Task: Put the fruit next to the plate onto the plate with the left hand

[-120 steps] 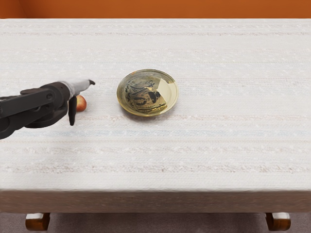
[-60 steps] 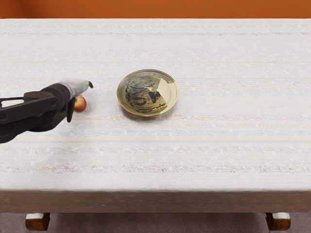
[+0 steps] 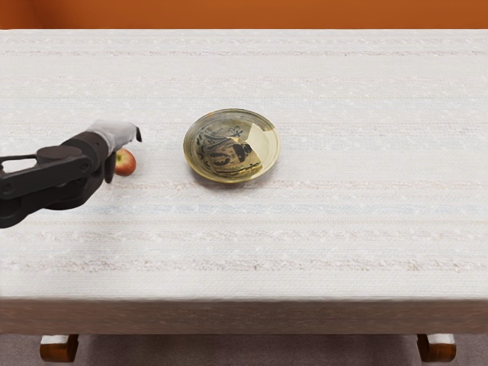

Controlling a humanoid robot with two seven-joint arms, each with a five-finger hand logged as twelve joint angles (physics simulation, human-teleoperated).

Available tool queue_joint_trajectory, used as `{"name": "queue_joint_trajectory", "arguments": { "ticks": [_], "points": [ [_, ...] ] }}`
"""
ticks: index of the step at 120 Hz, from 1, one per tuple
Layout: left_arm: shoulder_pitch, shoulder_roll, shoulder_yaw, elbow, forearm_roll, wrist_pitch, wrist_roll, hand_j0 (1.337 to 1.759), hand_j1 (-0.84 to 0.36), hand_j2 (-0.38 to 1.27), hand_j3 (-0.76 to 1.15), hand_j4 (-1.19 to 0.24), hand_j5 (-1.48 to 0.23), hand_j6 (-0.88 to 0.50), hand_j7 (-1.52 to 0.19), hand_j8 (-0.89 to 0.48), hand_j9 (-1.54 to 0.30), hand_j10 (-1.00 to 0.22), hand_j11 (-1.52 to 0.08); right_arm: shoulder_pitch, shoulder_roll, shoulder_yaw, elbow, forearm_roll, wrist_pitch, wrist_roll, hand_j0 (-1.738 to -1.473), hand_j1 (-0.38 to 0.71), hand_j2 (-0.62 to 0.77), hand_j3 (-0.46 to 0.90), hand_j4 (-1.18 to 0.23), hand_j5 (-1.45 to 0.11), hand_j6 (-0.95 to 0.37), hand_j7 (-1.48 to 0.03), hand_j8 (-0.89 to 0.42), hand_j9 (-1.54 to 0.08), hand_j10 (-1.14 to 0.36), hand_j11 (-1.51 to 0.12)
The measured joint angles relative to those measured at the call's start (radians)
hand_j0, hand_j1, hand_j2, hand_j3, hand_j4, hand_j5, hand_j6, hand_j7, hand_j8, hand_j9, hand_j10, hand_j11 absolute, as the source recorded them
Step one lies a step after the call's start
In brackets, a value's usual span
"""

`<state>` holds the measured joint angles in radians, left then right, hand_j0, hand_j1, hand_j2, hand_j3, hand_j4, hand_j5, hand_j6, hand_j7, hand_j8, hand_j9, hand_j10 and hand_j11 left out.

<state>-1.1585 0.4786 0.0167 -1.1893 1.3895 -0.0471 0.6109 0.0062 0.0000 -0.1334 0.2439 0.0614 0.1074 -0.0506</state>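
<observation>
Left hand [image 3: 113,142] is at the left side of the table [image 3: 343,229], on the end of the dark left arm [image 3: 42,181] that I see coming in from the left edge. The arm lies low and slants up to the right. The hand's pale grey back faces up. It hangs right at the fruit [image 3: 126,162] and covers the fruit's left part. I can't tell if it touches. I also can't tell if the hand is spread or closed round anything, since the underside is too small and dark from here.

The fruit is small and round, red-orange with a lighter patch. It lies on the table left of the plate [image 3: 270,146], clearly apart from it, with bare surface between them. It is not on the plate.

The plate is round and glossy, yellow-olive with a dark swirly pattern in the middle. It sits flat, a bit left of the table's centre, in the far half.

The table is white and textured with faint bands running left to right, and it fills the full width. The near edge shows a front lip. Under it are two brown wooden feet, one near left [image 3: 59,348] and one near right [image 3: 436,348]. An orange wall [image 3: 244,14] runs along the far edge.
</observation>
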Motion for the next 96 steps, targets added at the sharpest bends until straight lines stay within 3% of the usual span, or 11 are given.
{"name": "queue_joint_trajectory", "arguments": {
  "ticks": [96],
  "points": [
    [0.017,-0.019,0.000,0.011,-0.003,0.007,0.000,1.658,-0.17,0.09,0.00,-0.44,-0.57,-0.44,-0.57,-0.44,-0.57,-0.44,-0.57,0.000,0.000,0.000,0.000,0.000,0.000,0.000,-1.658,-0.33,0.00,0.00,-0.01,-0.02,-0.01,-0.02,-0.01,-0.02,-0.01,-0.02]
  ]
}}
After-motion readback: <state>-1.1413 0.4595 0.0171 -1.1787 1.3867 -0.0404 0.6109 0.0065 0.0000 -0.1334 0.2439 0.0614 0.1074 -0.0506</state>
